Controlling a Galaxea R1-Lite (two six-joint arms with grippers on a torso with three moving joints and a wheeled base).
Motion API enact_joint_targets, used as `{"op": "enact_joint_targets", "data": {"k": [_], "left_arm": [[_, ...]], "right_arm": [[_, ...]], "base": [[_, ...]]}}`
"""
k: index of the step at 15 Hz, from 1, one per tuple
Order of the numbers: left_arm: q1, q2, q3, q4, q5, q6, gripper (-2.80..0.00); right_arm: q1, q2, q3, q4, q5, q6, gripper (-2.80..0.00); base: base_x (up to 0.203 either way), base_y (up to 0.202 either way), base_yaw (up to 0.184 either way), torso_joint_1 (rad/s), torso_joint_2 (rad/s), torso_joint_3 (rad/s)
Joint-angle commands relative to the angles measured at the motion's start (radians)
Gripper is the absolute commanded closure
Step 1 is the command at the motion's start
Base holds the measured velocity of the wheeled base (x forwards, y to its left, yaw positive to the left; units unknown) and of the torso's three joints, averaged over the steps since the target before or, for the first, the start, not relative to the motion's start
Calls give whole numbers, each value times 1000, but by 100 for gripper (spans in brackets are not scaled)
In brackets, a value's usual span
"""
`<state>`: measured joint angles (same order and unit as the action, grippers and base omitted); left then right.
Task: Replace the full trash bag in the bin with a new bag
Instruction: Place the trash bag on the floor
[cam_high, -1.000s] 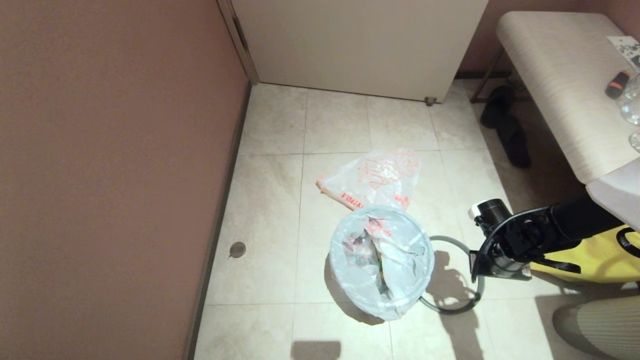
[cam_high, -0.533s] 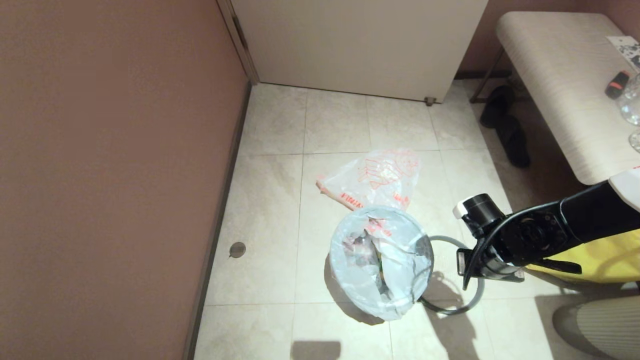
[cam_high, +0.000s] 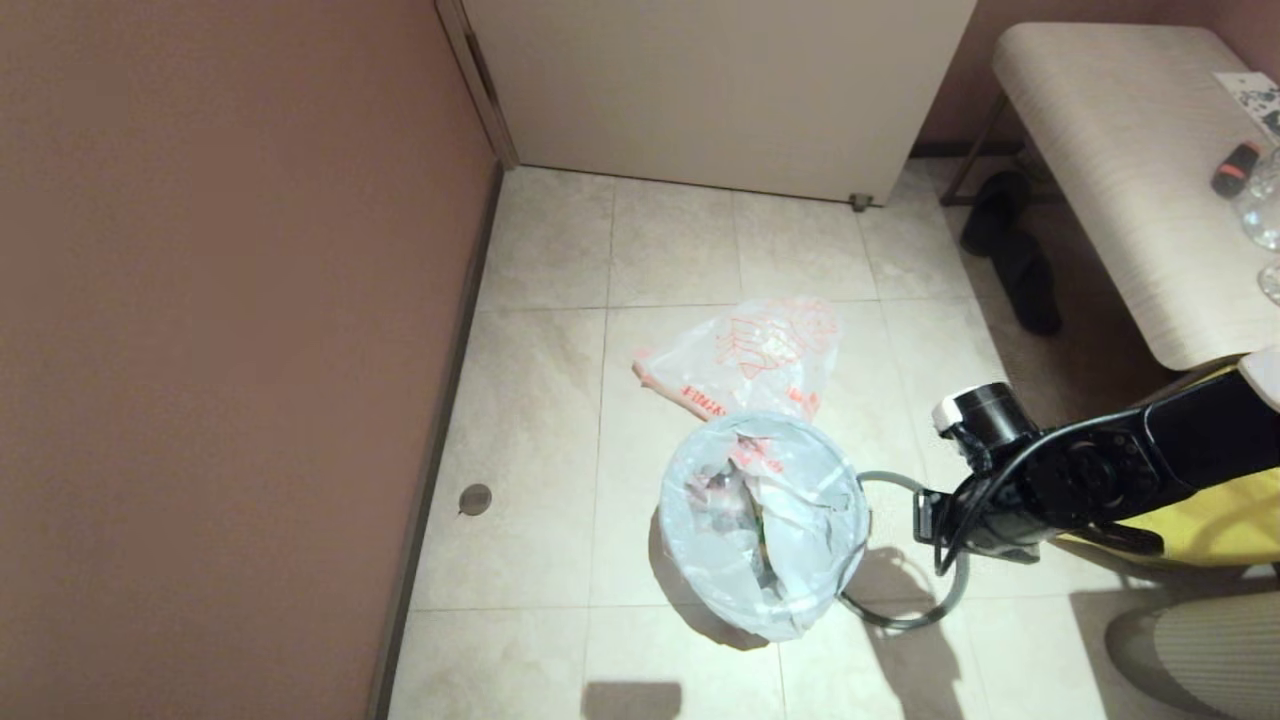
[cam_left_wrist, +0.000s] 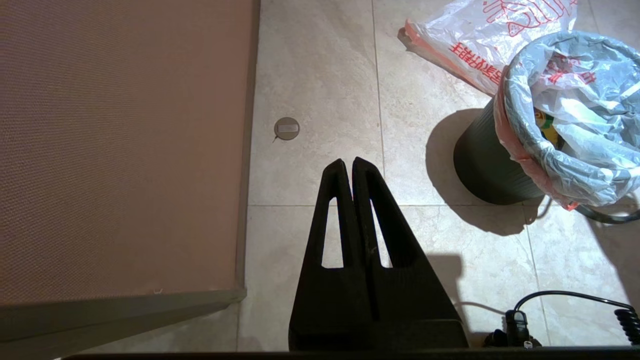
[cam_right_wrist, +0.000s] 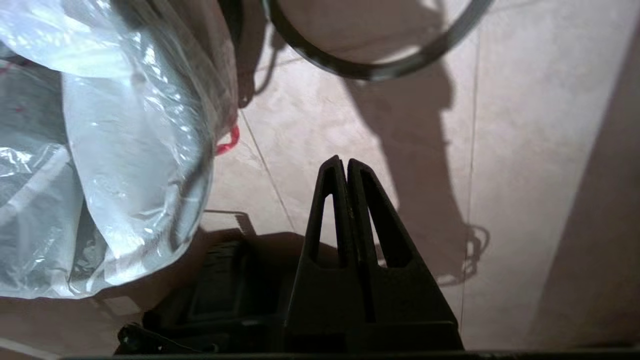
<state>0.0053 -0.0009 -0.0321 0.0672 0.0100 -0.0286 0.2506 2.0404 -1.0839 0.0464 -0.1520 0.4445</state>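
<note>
**Ana:** Head view first, biggest things down. The tiled floor (cam_high: 540, 420) is boxed in by the brown wall (cam_high: 220, 330) on the robot's left, a pale door (cam_high: 720, 90) ahead and a bench (cam_high: 1130, 170) on the right. That leaves open tile mainly on the bin's left and front.

**Ben:** And the bin (cam_left_wrist: 487, 165) itself?

**Ana:** Upright in the middle of the floor. The full trash bag (cam_high: 765, 520) sits inside it with its mouth folded out over the lip, which I judge is what keeps it in place now that the grey hoop (cam_high: 905, 610) lies flat on the tile, touching the bin's right side. Off the bin like that, the hoop no longer clamps the bag.

**Ben:** The new bag (cam_high: 750, 355)?

**Ana:** Flat on the floor just behind the bin, near enough to reach later, probably parked there for that.

**Ben:** Grippers?

**Ana:** The right gripper (cam_right_wrist: 345, 162) hangs over the hoop, just right of the bag's folded edge, fingers pressed together with nothing between them. The left gripper (cam_left_wrist: 348, 162) is parked over bare tile near the wall, likewise closed and empty.

**Ben:** Tight spots?

**Ana:** A yellow bag (cam_high: 1200, 510) crowds the right arm's side.
</note>
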Motion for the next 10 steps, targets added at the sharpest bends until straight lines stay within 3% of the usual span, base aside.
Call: {"op": "enact_joint_targets", "data": {"k": [1, 5, 8, 10], "left_arm": [[1, 1, 0, 0, -1, -1, 0], [1, 1, 0, 0, 0, -1, 0], [1, 1, 0, 0, -1, -1, 0], [1, 1, 0, 0, -1, -1, 0]], "right_arm": [[-34, 65, 3, -86, 34, -66, 0], [-78, 176, -5, -258, 116, -159, 0], [-128, 258, 5, -348, 278, -178, 0], [-132, 269, 7, -336, 292, -253, 0]], "base": [[0, 0, 0, 0, 0, 0], [0, 0, 0, 0, 0, 0], [0, 0, 0, 0, 0, 0], [0, 0, 0, 0, 0, 0]]}}
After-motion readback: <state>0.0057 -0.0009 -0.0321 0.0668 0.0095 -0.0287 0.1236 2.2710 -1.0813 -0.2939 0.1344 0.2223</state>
